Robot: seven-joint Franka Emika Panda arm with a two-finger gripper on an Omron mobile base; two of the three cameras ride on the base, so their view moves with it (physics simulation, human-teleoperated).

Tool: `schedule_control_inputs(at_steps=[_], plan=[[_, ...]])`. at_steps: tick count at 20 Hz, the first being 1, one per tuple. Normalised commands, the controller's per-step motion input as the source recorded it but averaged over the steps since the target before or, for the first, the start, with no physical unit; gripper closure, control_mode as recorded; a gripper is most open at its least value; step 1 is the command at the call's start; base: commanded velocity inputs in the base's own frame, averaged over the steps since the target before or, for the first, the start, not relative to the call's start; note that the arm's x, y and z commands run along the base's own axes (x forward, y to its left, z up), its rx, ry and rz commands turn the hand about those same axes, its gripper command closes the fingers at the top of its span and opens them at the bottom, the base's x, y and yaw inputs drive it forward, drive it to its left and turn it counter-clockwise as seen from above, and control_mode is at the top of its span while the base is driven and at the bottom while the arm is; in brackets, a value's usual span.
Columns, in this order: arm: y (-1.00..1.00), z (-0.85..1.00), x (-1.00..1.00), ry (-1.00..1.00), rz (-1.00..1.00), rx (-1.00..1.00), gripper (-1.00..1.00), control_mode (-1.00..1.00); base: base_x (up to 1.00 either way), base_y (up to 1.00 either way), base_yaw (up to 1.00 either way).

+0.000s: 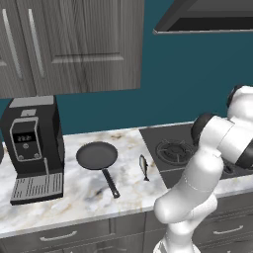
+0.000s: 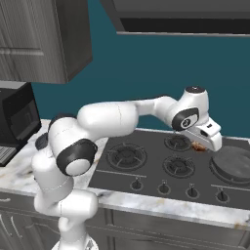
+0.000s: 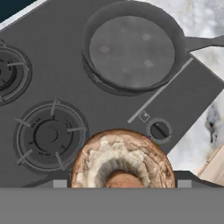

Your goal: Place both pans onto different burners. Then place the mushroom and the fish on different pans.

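Note:
One dark pan point(image 3: 131, 50) sits on a burner at the cooktop's right end, also seen as the pan point(image 2: 233, 163); its handle point(image 3: 204, 42) points out over the marble. A second pan point(image 1: 97, 155) lies on the counter left of the stove, handle toward the front. The slim grey fish point(image 1: 144, 167) lies between that pan and the cooktop. My gripper point(image 3: 122, 181) is shut on the brown mushroom point(image 3: 122, 159), gills toward the camera, held above the cooktop beside the pan on the burner. From the right base the gripper point(image 2: 202, 141) hovers over the back right burners, the mushroom point(image 2: 199, 145) peeking below it.
Bare burners point(image 3: 48, 135) point(image 2: 127, 156) lie left of the loaded one, with knobs point(image 3: 159, 130) along the front edge. A black coffee machine point(image 1: 32, 148) stands at the counter's left. A range hood point(image 1: 202, 17) and wall cabinets hang above. A wooden edge point(image 3: 214, 168) shows right of the stove.

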Motion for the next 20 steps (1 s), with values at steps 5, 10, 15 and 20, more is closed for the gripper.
schedule_control_inputs(at_steps=[5, 10, 15, 20], plan=[[-0.44, -0.18, 0.21, 0.00, 0.00, 0.00, 1.00, -1.00, 0.00, 0.00, 0.00], [-0.32, -0.12, 0.22, 0.00, 0.00, 0.00, 1.00, -1.00, 0.00, 0.00, 0.00], [-0.34, -0.09, 0.19, 0.00, 0.00, 0.00, 1.00, -1.00, 0.00, 0.00, 0.00], [-0.31, -0.20, 0.17, 0.00, 0.00, 0.00, 1.00, -1.00, 0.00, 0.00, 0.00]])
